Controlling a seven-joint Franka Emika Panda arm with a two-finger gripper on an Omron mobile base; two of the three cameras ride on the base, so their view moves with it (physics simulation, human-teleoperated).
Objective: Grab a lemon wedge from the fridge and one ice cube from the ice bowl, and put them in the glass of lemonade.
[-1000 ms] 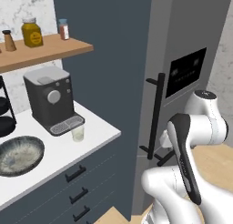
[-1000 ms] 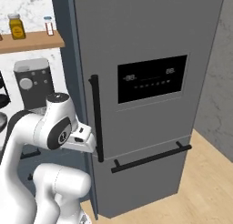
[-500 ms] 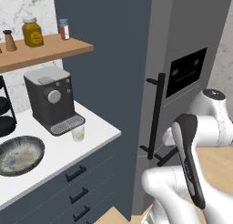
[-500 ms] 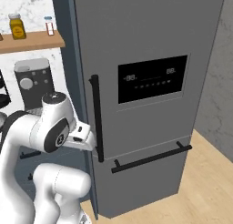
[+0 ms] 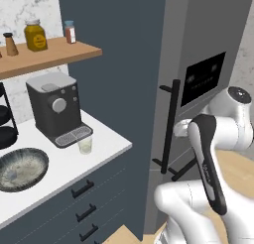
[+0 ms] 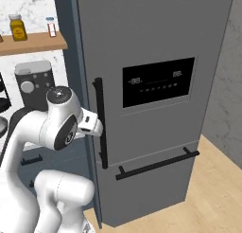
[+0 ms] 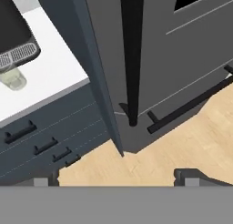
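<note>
The fridge [image 6: 156, 38] stands tall and dark grey, its doors looking shut, so the lemon wedge is hidden. My gripper [image 6: 96, 126] sits right beside the fridge's long vertical black handle [image 6: 100, 123], about halfway up it. In the hand view the gripper [image 7: 116, 180] is open, its fingertips [image 7: 191, 176] far apart with nothing between them, and the handle [image 7: 132, 54] runs straight ahead. The glass of lemonade [image 5: 85, 145] stands on the white counter in front of the coffee machine. The speckled ice bowl [image 5: 20, 168] lies to its left.
A dark coffee machine [image 5: 54, 109] stands behind the glass, and a black tiered rack [image 5: 5, 124] sits at the left edge. A wooden shelf [image 5: 49, 57] above holds jars. Dark drawers [image 5: 84, 198] sit under the counter. A horizontal bar handle [image 6: 156, 163] crosses the fridge's lower drawer above wooden floor.
My hand has risen a little along the vertical handle, and the arm's elbow has swung outward. The gripper stays open; nothing on the counter has moved.
</note>
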